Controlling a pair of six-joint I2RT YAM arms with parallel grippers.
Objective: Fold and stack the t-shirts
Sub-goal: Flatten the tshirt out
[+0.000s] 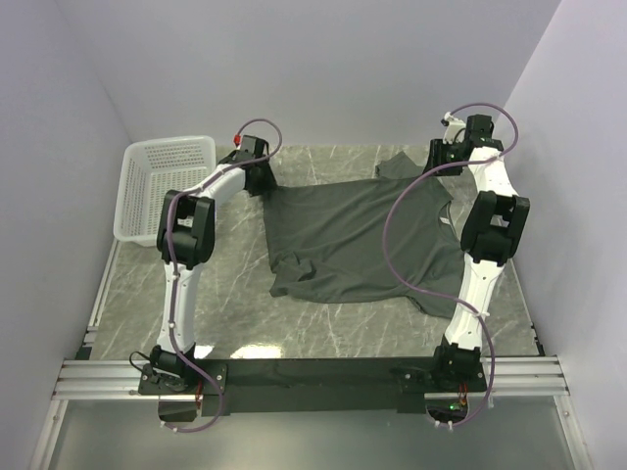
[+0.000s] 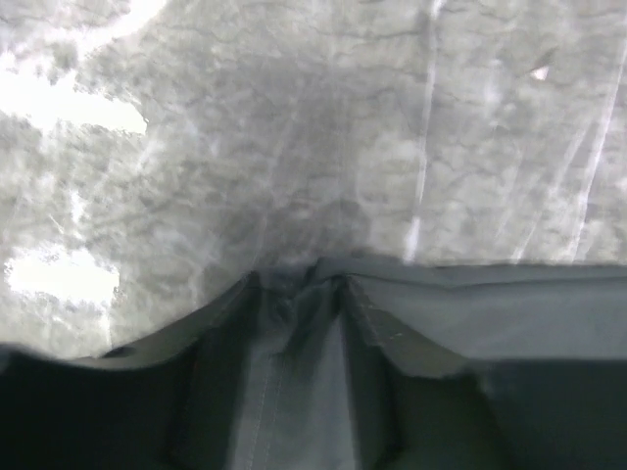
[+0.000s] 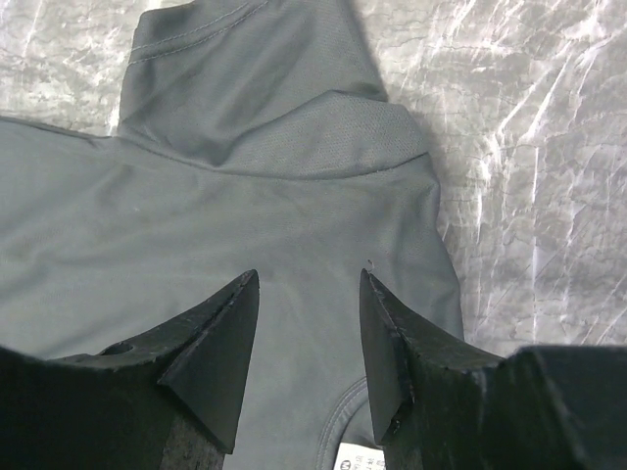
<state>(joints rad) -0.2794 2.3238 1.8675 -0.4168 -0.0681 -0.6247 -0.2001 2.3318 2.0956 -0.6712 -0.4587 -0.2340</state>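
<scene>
One dark grey t-shirt (image 1: 362, 245) lies spread on the marble table, its near left part rumpled. My left gripper (image 1: 260, 178) is at the shirt's far left corner. In the left wrist view its jaws stand apart, with the shirt's hemmed edge (image 2: 529, 304) puckered between the fingertips of the left gripper (image 2: 294, 289). My right gripper (image 1: 443, 157) hovers at the far right corner. There the right gripper (image 3: 309, 279) is open just over the t-shirt (image 3: 245, 196), with the collar seam and a white label (image 3: 358, 462) below it and nothing held.
A white mesh basket (image 1: 167, 143) stands at the far left of the table (image 1: 225, 304). Grey walls close in the left, right and far sides. The arm bases and a metal rail (image 1: 313, 377) run along the near edge.
</scene>
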